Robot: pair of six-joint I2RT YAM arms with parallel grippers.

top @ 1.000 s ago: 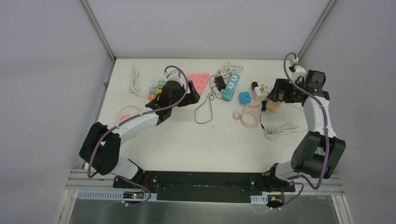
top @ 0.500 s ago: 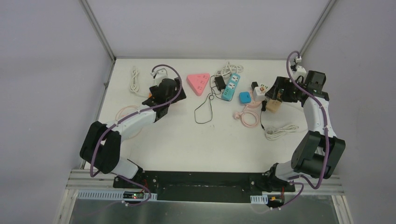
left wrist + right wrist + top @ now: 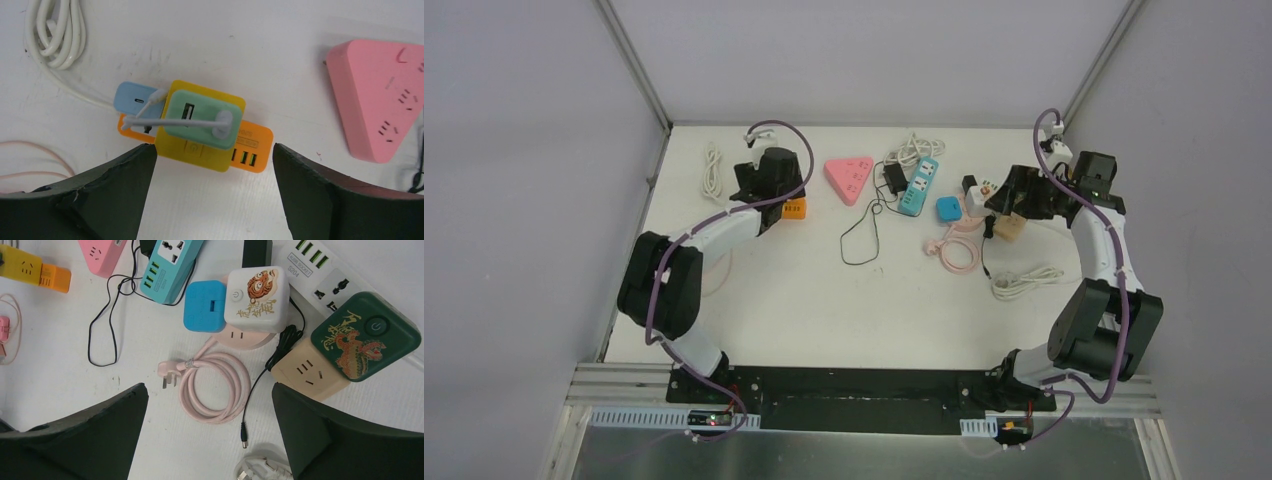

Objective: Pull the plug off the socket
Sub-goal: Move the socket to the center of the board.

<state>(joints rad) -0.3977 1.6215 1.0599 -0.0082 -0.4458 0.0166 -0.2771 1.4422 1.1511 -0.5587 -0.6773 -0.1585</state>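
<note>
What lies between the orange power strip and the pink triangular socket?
Only bare table between orange power strip and pink triangular socket; the left wrist view shows it.

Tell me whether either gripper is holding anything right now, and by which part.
Nothing is held. The left gripper is open above the yellow socket cube; the right gripper is open above the white and green socket cubes.

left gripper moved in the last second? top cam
Yes. The left gripper shifted left, away from the pink triangular socket, toward the coiled white cable.
</note>
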